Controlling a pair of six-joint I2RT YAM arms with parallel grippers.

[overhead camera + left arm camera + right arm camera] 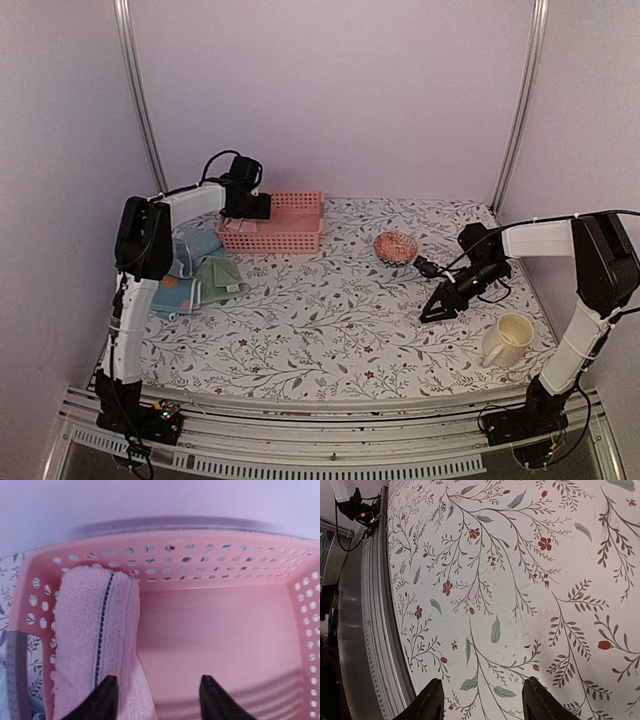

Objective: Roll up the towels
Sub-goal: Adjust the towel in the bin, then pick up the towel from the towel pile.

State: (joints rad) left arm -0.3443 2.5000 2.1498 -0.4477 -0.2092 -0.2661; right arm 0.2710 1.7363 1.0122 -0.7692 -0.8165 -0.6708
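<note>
Over the left end of the pink basket: left hand, fingers wide apart, gripping nothing. Inside the basket, against its left wall: pink towel, bundled lengthwise, a dark stitched line along its top, its near end just by the left fingertip; touching or not, cannot tell. On the bench, left of the basket, in a loose overlapping heap: light blue towel, sage green towel, spotted blue towel, all flat and unrolled. At the right side, low over bare flowered bench: right hand, spread wide, empty. Near it: cream mug and small patterned bowl.
</note>
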